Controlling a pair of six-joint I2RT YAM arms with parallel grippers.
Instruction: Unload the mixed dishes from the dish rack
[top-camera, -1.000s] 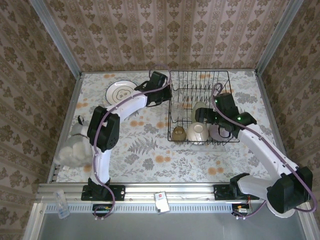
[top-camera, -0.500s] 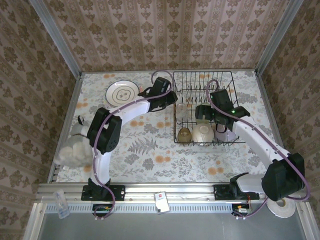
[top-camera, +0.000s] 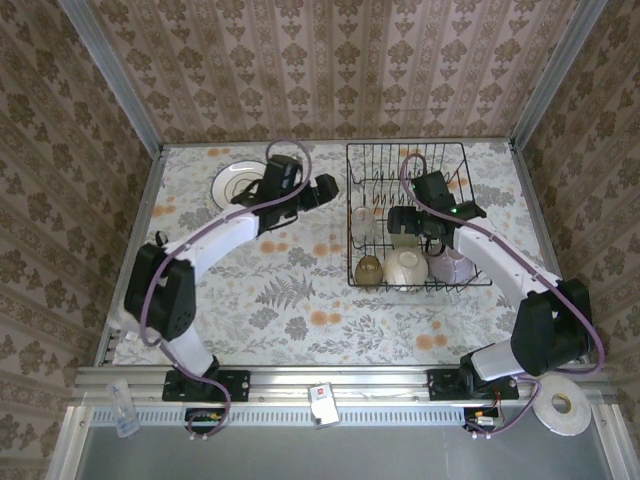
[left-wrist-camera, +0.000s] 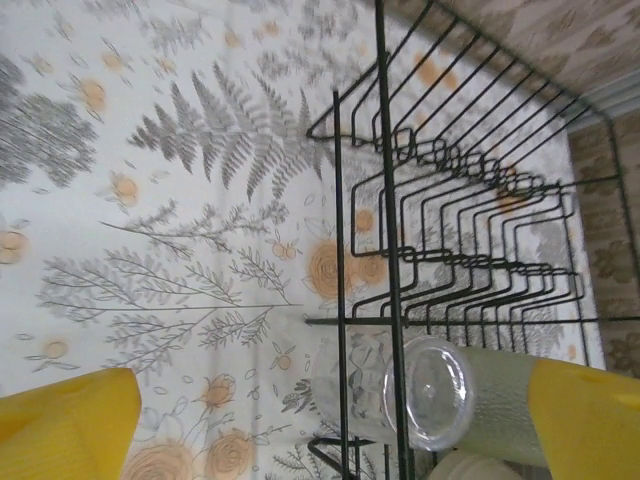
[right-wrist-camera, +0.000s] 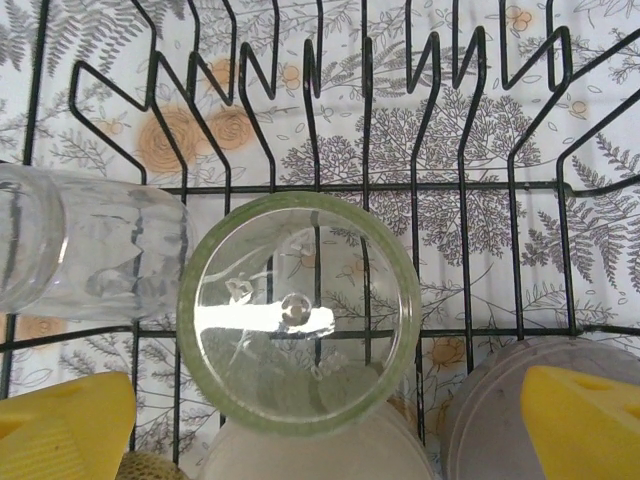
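Left fingers (left-wrist-camera: 62, 425) sprang apart beside the dish rack (top-camera: 400, 165); right fingers (right-wrist-camera: 585, 425) spread over one green glass.

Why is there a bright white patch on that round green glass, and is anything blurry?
Right wrist view: that patch is glare off the pale green glass. Left wrist view: the yellow claw fingers are out of focus, the dish rack wires sharper. Top external view: even light, soft shadows.
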